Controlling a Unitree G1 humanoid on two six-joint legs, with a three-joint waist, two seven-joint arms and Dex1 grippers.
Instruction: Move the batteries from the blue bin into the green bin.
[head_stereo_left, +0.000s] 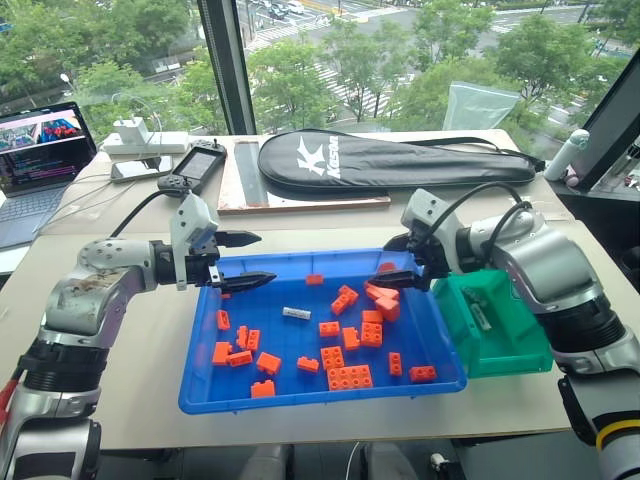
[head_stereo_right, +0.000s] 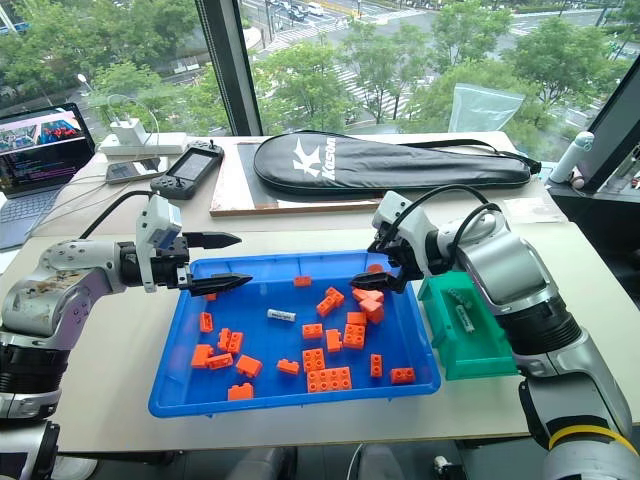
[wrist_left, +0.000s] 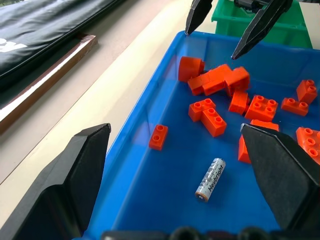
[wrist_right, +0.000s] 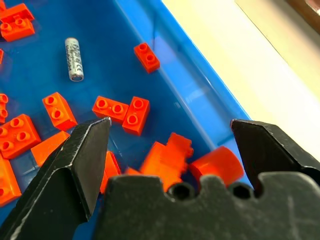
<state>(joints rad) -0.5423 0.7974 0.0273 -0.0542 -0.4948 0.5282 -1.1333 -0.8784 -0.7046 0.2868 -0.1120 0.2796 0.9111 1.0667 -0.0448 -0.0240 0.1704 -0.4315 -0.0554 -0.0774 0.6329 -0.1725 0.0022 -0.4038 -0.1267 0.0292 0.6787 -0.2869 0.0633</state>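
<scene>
L gripper (head_stereo_left: 243, 261) hovers over the far-left corner of the blue bin (head_stereo_left: 225, 392), fingers spread wide apart, nothing between them, touching nothing. R gripper (head_stereo_left: 402, 261) hangs over the bin's far-right corner, just above a heap of orange bricks (head_stereo_left: 381, 299); fingers also wide apart, empty, no contact visible.

One battery (head_stereo_left: 296, 313) lies flat on the blue bin floor, left of centre toward the far side, apart from the bricks around it. Wrist cam shows it clearly (wrist_left: 210, 179) w/ printed label. Another battery (head_stereo_right: 464, 318) lies inside the green bin (head_stereo_left: 497, 350), which sits just beside the blue bin's right edge.
</scene>
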